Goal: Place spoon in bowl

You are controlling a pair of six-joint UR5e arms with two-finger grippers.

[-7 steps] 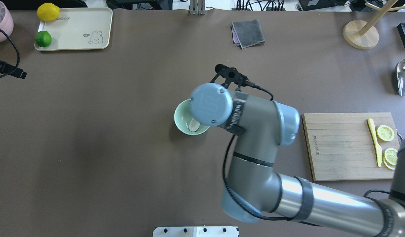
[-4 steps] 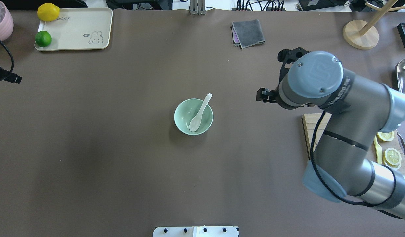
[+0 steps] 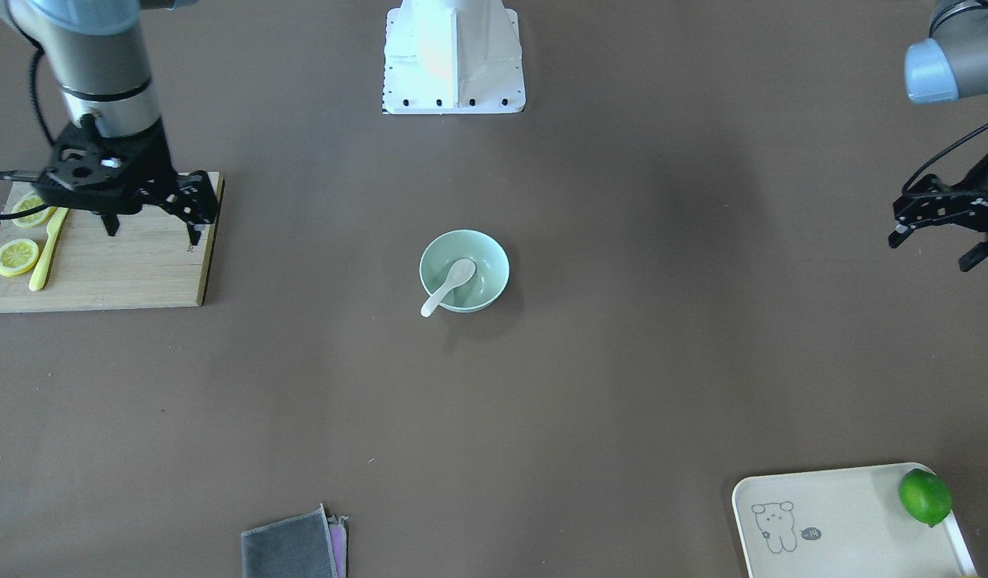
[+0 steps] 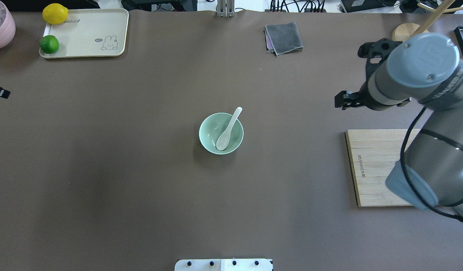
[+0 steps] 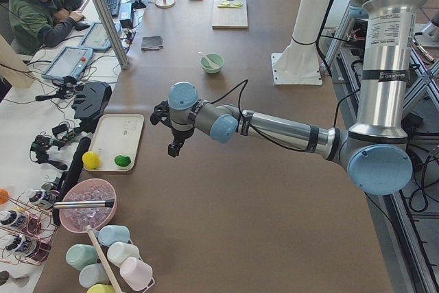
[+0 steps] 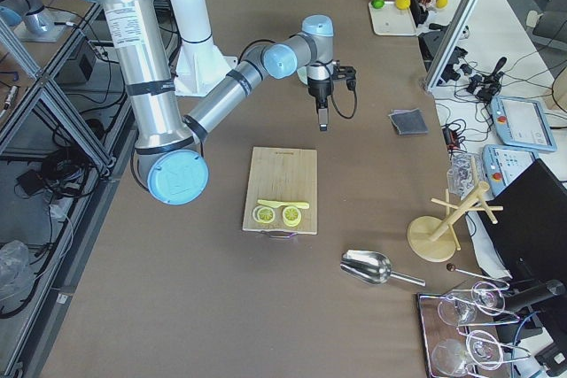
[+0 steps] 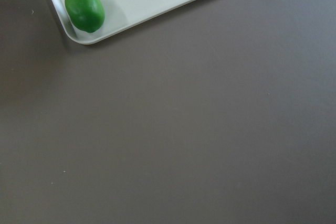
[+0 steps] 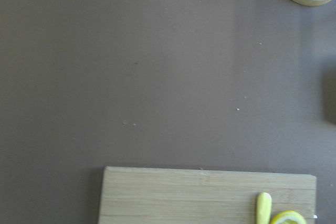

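— Where is the spoon (image 3: 445, 289)?

— In the bowl (image 3: 487, 265). Its scoop lies inside and its handle leans out over the rim. The bowl sits on the tabletop (image 3: 622, 361) between the two pincers, well apart from each.

— And the right pincer (image 3: 152, 230)?

— The front-facing view shows its fingers spread and empty. It hangs over the cutting board (image 3: 124, 273), at the edge on the bowl's side. From overhead the wrist covers nearly all of it, and parts of both fingers poke out.

— The left pincer (image 3: 933, 250)?

— Its fingers look spread and empty too, though the front-facing view clips its outer side. Overhead, only a black sliver shows at the frame's edge.

— Do the wrist cameras help?

— Neither one shows its own fingers. Below the left pincer a lime (image 7: 84, 8) lies in a corner of the tray (image 7: 152, 1), and the tray's drawing is cut off at the top. Below the right pincer is the board's edge. The handle end of a yellow knife (image 8: 263, 208) and part of a lemon slice (image 8: 287, 217) are clipped by the bottom of that view.
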